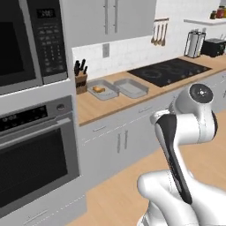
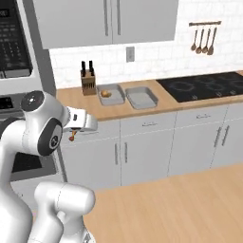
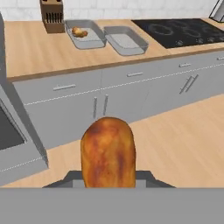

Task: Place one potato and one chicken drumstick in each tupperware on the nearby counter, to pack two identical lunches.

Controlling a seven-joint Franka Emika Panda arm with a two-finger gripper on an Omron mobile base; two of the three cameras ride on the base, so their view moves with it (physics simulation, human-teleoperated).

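Note:
My gripper (image 3: 108, 177) is shut on an orange-brown chicken drumstick (image 3: 107, 151), which looms large in the hand view and hides the fingertips. From the right base view, the gripper (image 2: 73, 133) hangs in front of the grey cabinet doors, left of the trays and below counter height, with the drumstick (image 2: 72, 136) under it. Two grey tupperware trays sit side by side on the wooden counter (image 1: 101, 108). The left tupperware (image 1: 110, 95) (image 2: 114, 102) (image 3: 94, 43) holds a tan-orange piece of food (image 1: 99, 89) (image 3: 78, 32); I cannot tell which kind. The right tupperware (image 1: 131, 88) (image 2: 141, 98) (image 3: 124, 41) looks empty.
A knife block (image 1: 80, 78) (image 2: 88, 81) stands just left of the trays by the wall. The black cooktop (image 1: 170, 70) (image 2: 209, 85) lies to their right. An oven (image 1: 35, 150) and microwave (image 1: 26, 39) form a tall column at the left. Wood floor stretches before the cabinets.

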